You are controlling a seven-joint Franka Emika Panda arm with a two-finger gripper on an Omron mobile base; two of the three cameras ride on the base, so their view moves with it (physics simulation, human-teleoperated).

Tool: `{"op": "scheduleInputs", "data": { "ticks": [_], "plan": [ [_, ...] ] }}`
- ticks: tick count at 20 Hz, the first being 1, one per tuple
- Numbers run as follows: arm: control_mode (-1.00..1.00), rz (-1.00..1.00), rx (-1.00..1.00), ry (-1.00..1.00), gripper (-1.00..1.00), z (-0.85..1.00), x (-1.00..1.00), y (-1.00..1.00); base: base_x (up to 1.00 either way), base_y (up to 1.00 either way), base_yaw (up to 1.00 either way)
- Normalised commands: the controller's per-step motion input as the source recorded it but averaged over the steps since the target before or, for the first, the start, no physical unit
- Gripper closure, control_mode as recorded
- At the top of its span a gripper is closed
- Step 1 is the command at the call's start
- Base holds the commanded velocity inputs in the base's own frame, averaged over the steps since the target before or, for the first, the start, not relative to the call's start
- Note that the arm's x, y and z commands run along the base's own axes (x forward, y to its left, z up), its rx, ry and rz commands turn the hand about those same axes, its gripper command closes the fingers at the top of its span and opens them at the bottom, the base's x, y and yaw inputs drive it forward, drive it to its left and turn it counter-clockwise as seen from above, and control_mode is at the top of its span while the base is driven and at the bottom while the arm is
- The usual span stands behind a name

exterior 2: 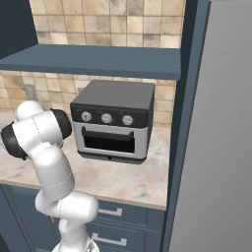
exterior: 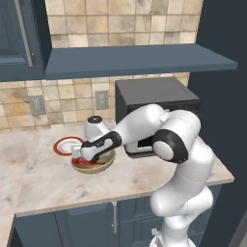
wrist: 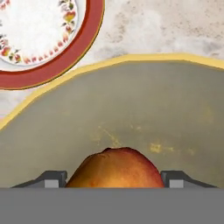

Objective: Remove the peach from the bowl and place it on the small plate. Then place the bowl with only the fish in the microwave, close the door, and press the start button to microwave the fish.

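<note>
Now, with the gripper jaws open on either side of the round orange-red peach in the shallow olive-tan bowl, close squarely before lifting toward the red-rimmed white plate.

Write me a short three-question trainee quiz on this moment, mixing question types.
1. True or false: the peach already lies on the small plate.
2. In the hand view, what sits between the fingertips of the gripper? A) the fish B) the peach C) nothing
3. Which appliance stands on the counter in the right base view?

Key
1. False: it is in the bowl; the plate lies beside the bowl.
2. B; whether the gripper has clamped it cannot be told.
3. The silver and black toaster oven with three knobs.
</note>
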Motion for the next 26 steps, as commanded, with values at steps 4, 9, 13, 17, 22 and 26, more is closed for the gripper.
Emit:
{"op": "scheduleInputs", "data": {
  "ticks": [4, 9, 13, 17, 22, 26],
  "plan": [
    [-1.0, 0.0, 0.0, -0.02, 1.0, 0.49, -0.04, -0.03, 0.0, 0.0, 0.0],
    [-1.0, 0.01, -0.01, -0.22, 1.0, 1.0, -0.31, -0.11, 0.0, 0.0, 0.0],
    [-1.0, 0.05, 0.0, -0.16, 1.0, 0.99, -0.11, 0.0, 0.0, 0.0, 0.0],
    [-1.0, 0.0, 0.0, 0.08, 1.0, 0.36, 0.26, 0.16, 0.0, 0.0, 0.0],
    [-1.0, 0.0, -0.04, 0.13, 1.0, -0.01, 0.49, 0.4, 0.0, 0.0, 0.0],
    [-1.0, 0.0, -0.1, 0.09, 1.0, -0.17, 0.25, 0.54, 0.0, 0.0, 0.0]
  ]
}}
